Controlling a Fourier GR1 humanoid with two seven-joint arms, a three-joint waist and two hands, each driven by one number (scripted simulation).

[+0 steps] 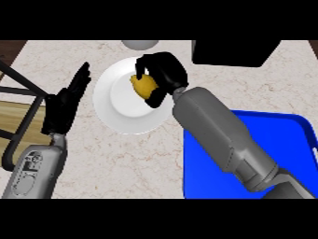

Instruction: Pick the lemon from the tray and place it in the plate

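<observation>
Over the white plate [123, 109] the right hand [162, 74] hung with its fingers curled round the lemon [143, 86], which seemed to sit just above the plate, well clear of the blue tray [302, 140]. The placing step was in hand; next, the fingers needed to open. The left hand [66, 103] was held open beside the plate above the counter [120, 158].
</observation>
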